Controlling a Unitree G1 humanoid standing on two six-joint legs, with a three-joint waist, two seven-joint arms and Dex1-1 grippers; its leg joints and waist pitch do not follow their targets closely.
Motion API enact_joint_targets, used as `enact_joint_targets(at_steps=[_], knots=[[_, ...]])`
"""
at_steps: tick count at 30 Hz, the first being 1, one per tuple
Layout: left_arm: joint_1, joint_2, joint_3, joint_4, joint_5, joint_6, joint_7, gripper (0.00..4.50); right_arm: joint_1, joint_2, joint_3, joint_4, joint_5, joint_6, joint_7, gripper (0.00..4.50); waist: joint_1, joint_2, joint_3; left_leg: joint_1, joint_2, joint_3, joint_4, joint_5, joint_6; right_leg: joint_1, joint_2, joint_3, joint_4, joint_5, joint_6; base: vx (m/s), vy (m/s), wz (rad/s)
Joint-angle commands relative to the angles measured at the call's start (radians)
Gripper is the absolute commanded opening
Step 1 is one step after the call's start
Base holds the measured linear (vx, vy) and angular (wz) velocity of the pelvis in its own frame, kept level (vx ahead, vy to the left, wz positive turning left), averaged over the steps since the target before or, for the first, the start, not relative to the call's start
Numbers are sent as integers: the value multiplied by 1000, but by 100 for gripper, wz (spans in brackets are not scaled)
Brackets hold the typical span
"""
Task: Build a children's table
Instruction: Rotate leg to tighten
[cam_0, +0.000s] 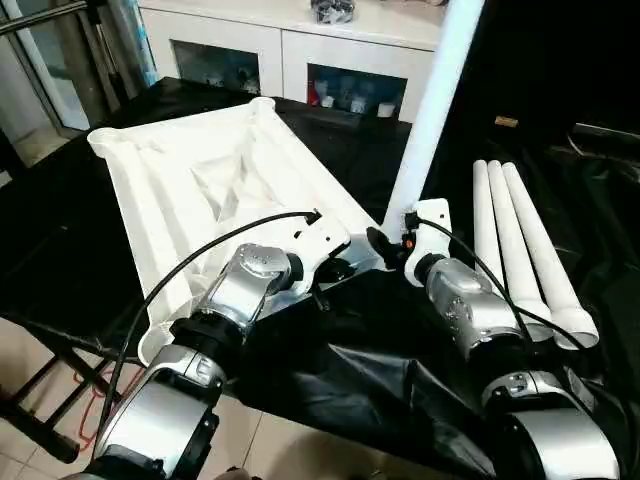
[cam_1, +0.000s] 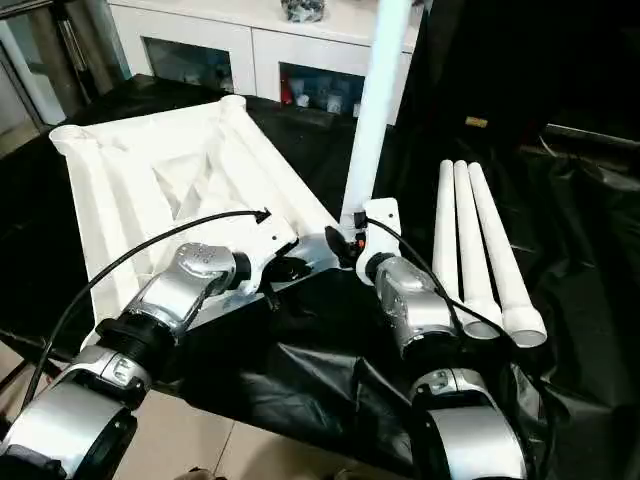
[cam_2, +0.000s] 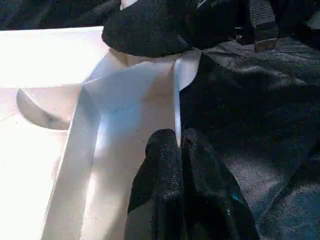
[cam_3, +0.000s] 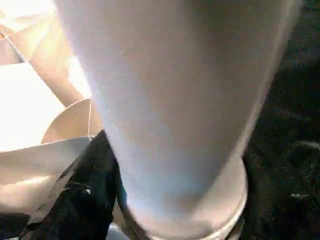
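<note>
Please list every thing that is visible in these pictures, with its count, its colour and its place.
table top: one, white, upside down on the black cloth, ribbed side up.
standing leg: one, white, upright at the top's near right corner.
loose legs: three, white, lying side by side on the cloth, right of the top.
black cloth: one, covering the work surface.
cabinet: one, white, glass-fronted, behind.
left gripper: black fingers pinching the top's thin edge.
right gripper: black fingers at the standing leg's base.

The upturned table top lies on the black-draped desk. One leg stands upright at its near corner; three legs lie side by side.
</note>
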Motion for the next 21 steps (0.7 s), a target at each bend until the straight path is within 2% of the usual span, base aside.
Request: enact_joint_targets(at_steps=[1,4,5,10,11,13,18,20,21], knots=[[-8,-39,-28,-68,-43,-70,-81,0,33,31,82,2,-11,19,127,348,4,-1,-71,8,53,-20,-65,-165,59,57,-107,58,-86,-223,-202,0,0,0],[15,-9,-42,-95,-59,-94,-160,0,83,-12,134,-87,6,14,271,348,7,-2,-73,4,56,-20,-64,-134,87,61,-107,59,-78,-156,-208,0,0,0],[22,0,-44,-105,-67,-93,-184,0,102,-30,147,-121,16,20,315,348,9,-1,-72,7,57,-20,-64,-136,88,60,-108,59,-79,-157,-209,0,0,0],[49,42,-58,-148,-96,-101,-288,0,170,-114,194,-244,51,47,496,348,19,-1,-69,11,60,-20,-66,-165,84,57,-107,59,-85,-218,-201,0,0,0],[55,61,-62,-152,-99,-109,-320,0,202,-161,220,-305,61,65,586,348,17,0,-69,11,60,-20,-67,-167,84,56,-107,60,-86,-220,-201,0,0,0],[56,77,-64,-147,-98,-116,-343,0,226,-201,243,-349,65,85,656,348,26,0,-67,15,60,-17,-67,-183,83,53,-105,60,-90,-246,-194,0,0,0],[56,112,-58,-141,-85,-126,-389,0,257,-253,276,-407,60,122,749,348,29,-4,-67,12,59,-19,-68,-183,73,55,-107,57,-91,-278,-178,0,0,0],[56,116,-56,-141,-85,-125,-396,0,260,-258,280,-414,61,128,759,323,29,-2,-67,12,60,-19,-67,-182,72,53,-109,57,-92,-286,-177,0,0,0],[56,124,-57,-142,-86,-124,-403,0,265,-262,284,-427,66,140,768,313,29,-6,-68,11,59,-19,-67,-177,71,53,-107,57,-91,-283,-175,0,0,0]])
